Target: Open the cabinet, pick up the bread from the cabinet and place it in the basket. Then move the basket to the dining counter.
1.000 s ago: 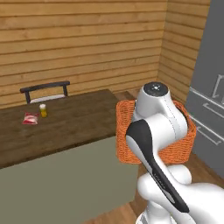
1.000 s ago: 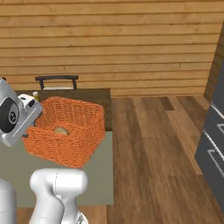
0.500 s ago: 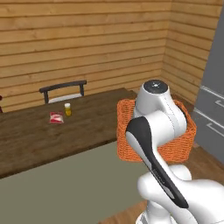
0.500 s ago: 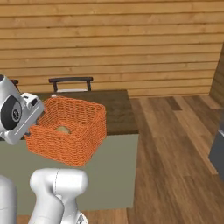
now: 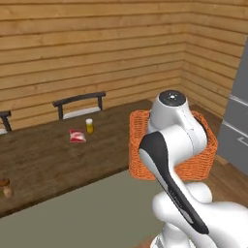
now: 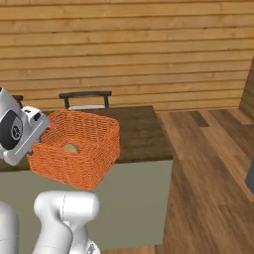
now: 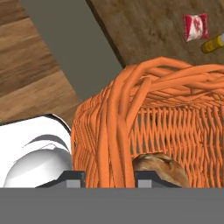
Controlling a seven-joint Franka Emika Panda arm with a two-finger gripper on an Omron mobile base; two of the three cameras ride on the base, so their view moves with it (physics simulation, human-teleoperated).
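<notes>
Clearly the gripper [image 7: 107,175] was clamped on the wall of the basket [image 6: 79,149]: in the hand view its two dark finger tips stood on either side of the thick orange woven rim, one outside the weave and one inside, with the jaws narrowed to the thickness of that wall. The basket hung aloft from this hold, beside the near edge of the dining counter [image 5: 53,155] rather than resting on it; in the right base view its bottom sat in front of the pale grey-green side panel, below the level of the dark wood top. The bread [image 6: 71,147] lay inside the basket on its floor, a rounded brown loaf just beyond the inner finger tip in the hand view and low against the near wall in the right base view.

From the left base view the white arm covered the middle of the basket, whose orange sides showed to both sides of it. Farther back on the counter lay a small red and white packet [image 5: 77,136], and just beside it stood a little yellow bottle [image 5: 89,126]. One small brown item [image 5: 6,187] sat near the counter's left end. A dark chair [image 5: 80,105] stood behind the counter against the wooden plank wall.
</notes>
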